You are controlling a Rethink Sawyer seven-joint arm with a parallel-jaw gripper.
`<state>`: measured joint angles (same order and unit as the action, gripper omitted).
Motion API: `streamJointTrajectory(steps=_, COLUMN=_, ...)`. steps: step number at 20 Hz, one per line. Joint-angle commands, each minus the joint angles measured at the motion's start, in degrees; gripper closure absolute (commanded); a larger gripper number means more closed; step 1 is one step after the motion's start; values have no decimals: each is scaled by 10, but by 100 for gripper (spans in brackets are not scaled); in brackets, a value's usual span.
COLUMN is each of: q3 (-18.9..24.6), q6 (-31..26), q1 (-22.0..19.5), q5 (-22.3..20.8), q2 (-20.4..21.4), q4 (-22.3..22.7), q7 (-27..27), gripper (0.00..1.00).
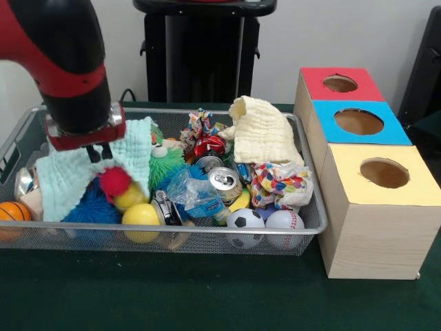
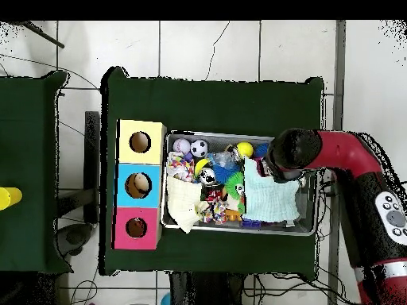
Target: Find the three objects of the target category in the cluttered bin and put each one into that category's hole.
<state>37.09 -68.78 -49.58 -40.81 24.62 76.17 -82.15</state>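
Observation:
A wire mesh bin (image 1: 207, 238) holds mixed clutter. A soccer ball (image 1: 245, 219), a baseball (image 1: 284, 221) and a yellow ball (image 1: 140, 215) lie along its near side, and a small basketball (image 1: 12, 211) is at the left end. A silver can (image 1: 224, 183) and a red can (image 1: 209, 146) sit mid-bin. My gripper (image 1: 98, 153) hangs over the bin's left part, right at a mint green cloth (image 1: 69, 172), just above a red fuzzy ball (image 1: 115, 181). In the overhead view the arm's head (image 2: 286, 151) covers the gripper beside the mint cloth (image 2: 270, 194).
Right of the bin stand three joined boxes with round holes on top: red (image 1: 341, 84), blue (image 1: 358, 122) and yellow (image 1: 384, 172). A cream cloth (image 1: 264, 131) drapes the bin's far right corner, with a patterned plastic bag below it. A blue spiky ball (image 1: 93, 209) lies under the mint cloth.

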Motion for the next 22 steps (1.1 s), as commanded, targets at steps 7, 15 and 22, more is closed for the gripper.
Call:
streamJointTrajectory(steps=7, q3=83, q6=47, q1=-32, q5=56, q2=82, q4=139, q7=132, gripper=100)
streamJointTrajectory(steps=15, q3=85, q6=74, q1=-27, q5=70, q2=73, q4=168, q7=83, gripper=100)
streamJointTrajectory(steps=22, q3=91, q6=80, q1=-31, q5=88, q2=79, q4=189, q7=75, gripper=100)
